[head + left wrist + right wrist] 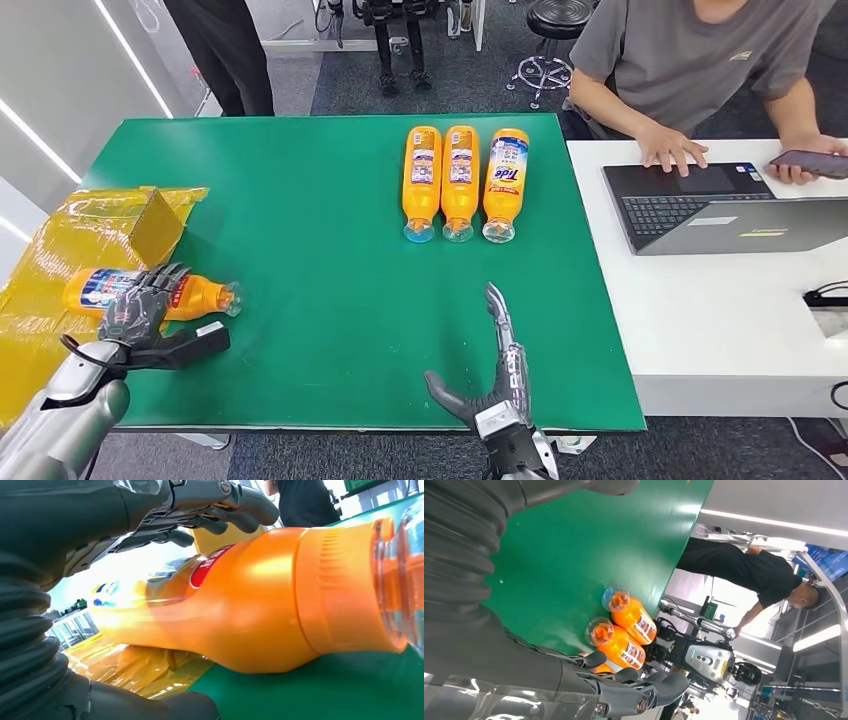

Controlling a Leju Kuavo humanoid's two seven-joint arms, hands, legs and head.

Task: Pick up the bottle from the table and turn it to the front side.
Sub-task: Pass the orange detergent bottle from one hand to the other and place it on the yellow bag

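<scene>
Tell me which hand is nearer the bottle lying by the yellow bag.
Left. The left hand lies over that bottle, fingers draped across it; the right hand hovers well off toward the table's middle, holding nothing.

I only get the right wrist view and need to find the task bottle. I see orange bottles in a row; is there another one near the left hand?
Observer: Yes, an orange bottle lies on its side at the green table's left edge.
Operator: Is it gripped?
Observer: Not yet; the left hand arches over it, with a gap under its fingers.
Operator: Which way is the cap?
Observer: It points toward the table's middle.
</scene>
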